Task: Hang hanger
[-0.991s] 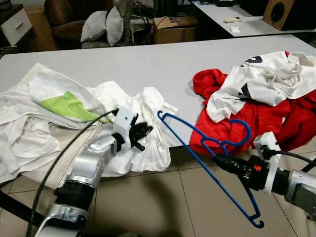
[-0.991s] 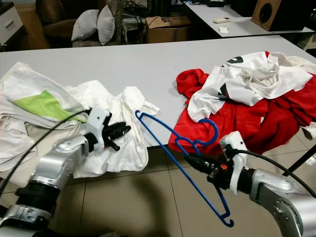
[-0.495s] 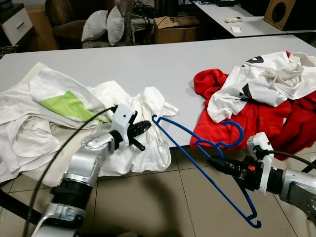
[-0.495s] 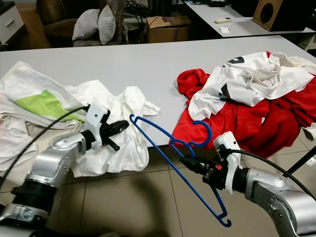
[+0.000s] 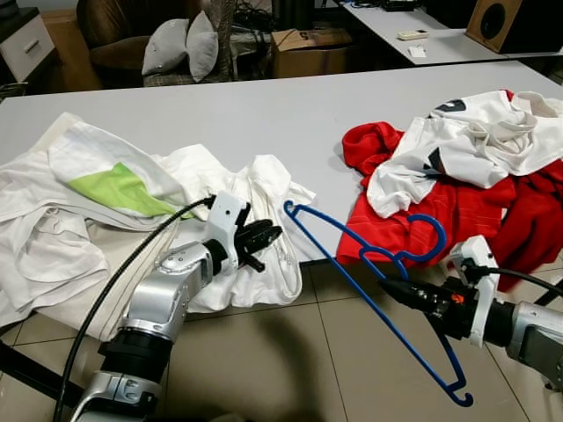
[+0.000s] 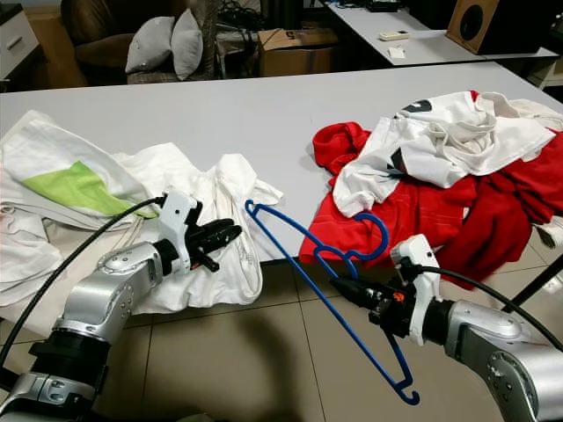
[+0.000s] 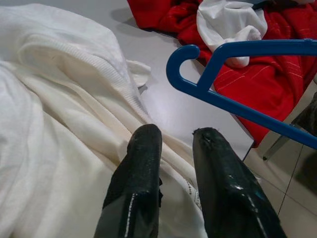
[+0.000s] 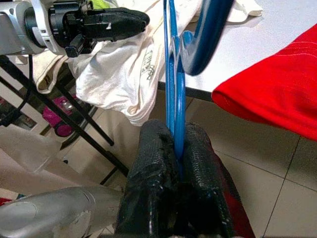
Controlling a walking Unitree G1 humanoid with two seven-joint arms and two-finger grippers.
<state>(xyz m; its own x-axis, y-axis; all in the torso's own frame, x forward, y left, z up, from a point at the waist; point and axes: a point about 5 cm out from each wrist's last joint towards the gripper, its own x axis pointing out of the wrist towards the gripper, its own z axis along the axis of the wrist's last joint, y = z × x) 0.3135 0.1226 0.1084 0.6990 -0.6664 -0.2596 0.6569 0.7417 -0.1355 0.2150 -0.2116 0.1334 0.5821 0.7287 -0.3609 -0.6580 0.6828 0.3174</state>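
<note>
Pinching the thin blue plastic hanger (image 5: 369, 290) near its neck, the right gripper (image 5: 394, 293) is holding it out in the air just off the near edge of the grey table (image 5: 264, 114), its two black fingers (image 8: 158, 163) pressed together on the blue bar. The hanger's long axis is running diagonally, from one curled end up near the table edge down to the other curled end low over the tiled floor (image 5: 290, 369), with the hook (image 5: 422, 242) lying in front of the crumpled red garment (image 5: 440, 211).

The left gripper (image 5: 266, 236) is hovering over the rumpled white shirt (image 5: 255, 229) that is draping over the table edge, its fingers (image 7: 143, 163) standing a little apart and holding nothing. The hanger's upper curled end is lying just beside those fingertips, toward the robot's right and slightly ahead of them, so the left arm is the nearer one to the shirt and the right is the one that must bring the hanger across. The coming move probably turns on that small gap between the hanger's tip and the shirt.

Where the shirt's collar or neck opening lies is hard to make out among the folds. More white cloth with a green patch (image 5: 114, 189) is lying further left, and part of the red pile is cut off at the picture's edge.
</note>
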